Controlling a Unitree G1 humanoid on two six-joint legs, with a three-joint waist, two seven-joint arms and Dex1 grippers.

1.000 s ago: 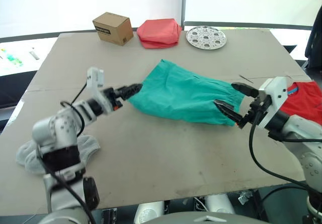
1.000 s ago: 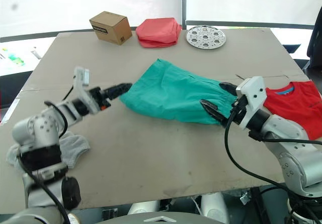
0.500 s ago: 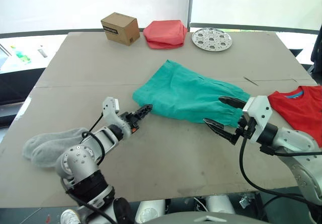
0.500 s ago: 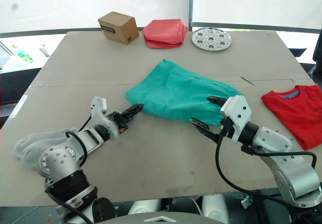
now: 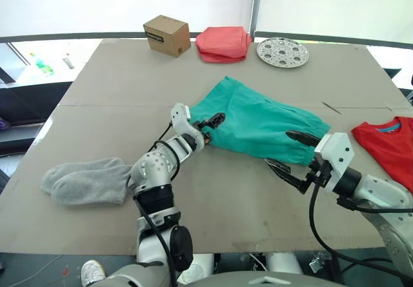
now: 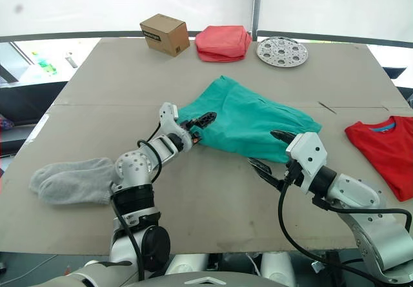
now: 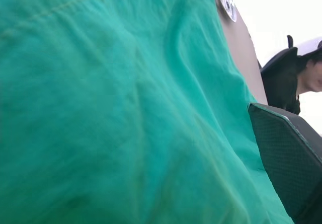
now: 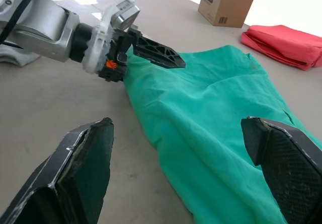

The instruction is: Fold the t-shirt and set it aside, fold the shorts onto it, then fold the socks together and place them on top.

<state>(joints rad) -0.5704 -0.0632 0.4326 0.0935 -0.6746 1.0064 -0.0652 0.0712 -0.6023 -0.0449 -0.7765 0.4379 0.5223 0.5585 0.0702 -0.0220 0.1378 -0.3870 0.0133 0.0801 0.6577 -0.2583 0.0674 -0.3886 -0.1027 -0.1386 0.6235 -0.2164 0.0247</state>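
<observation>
The teal-green shorts (image 5: 258,122) lie spread at the table's middle. My left gripper (image 5: 216,119) is at their left edge, open, with one finger (image 8: 156,50) over the cloth and the other hidden under it. The shorts (image 7: 126,108) press close against that wrist's camera beside one black finger (image 7: 287,153). My right gripper (image 5: 279,149) stands open just off the shorts' right waist end, with nothing between its fingers. The red t-shirt (image 5: 387,145) lies flat at the right edge. At the left front lie the grey socks (image 5: 87,180).
At the table's (image 5: 116,87) far edge stand a cardboard box (image 5: 166,35), a salmon-pink cloth bundle (image 5: 224,44) and a round perforated metal plate (image 5: 282,51). A person (image 7: 307,78) shows beyond the table's far right.
The camera has shifted. My left gripper has gone forward from short of the shorts onto their left edge. My right gripper, still open, has drawn back slightly from the waist end.
</observation>
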